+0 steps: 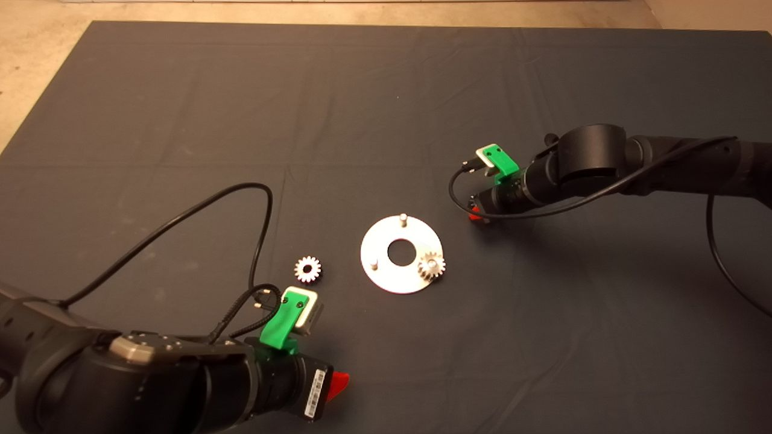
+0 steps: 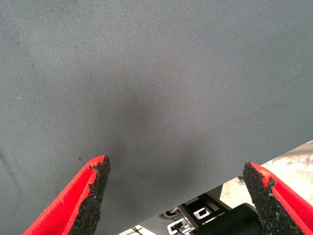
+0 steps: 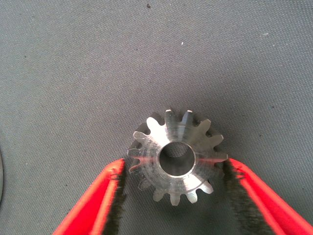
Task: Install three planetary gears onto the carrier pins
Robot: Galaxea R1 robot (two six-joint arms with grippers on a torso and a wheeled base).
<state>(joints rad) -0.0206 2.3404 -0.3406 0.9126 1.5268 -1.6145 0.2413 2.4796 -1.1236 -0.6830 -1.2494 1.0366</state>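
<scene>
At the near left corner of the mat, your left arm lies low along the near edge, wrist pointing right, and its left gripper hangs over bare mat with the red fingers spread wide and nothing between them. Just beyond that wrist, one loose gear lies flat on the mat, left of the round plate and apart from it. The plate sits flat near the mat's centre; you have three carrier pins on it: the far pin and the left pin stand bare, and the third, on the near right, is hidden under a seated gear. To the right, your right arm reaches in from the right edge with the wrist angled down, tip close to the mat just right of the plate's far side. The right gripper has its pads against the teeth on both sides of a third gear, which you see face-on over the mat. Whether that gear rests on the mat or is lifted, you cannot tell. The mat is dark grey cloth, creased, with pale floor showing beyond its far and left edges. Count: three gears, three pins, one plate.
</scene>
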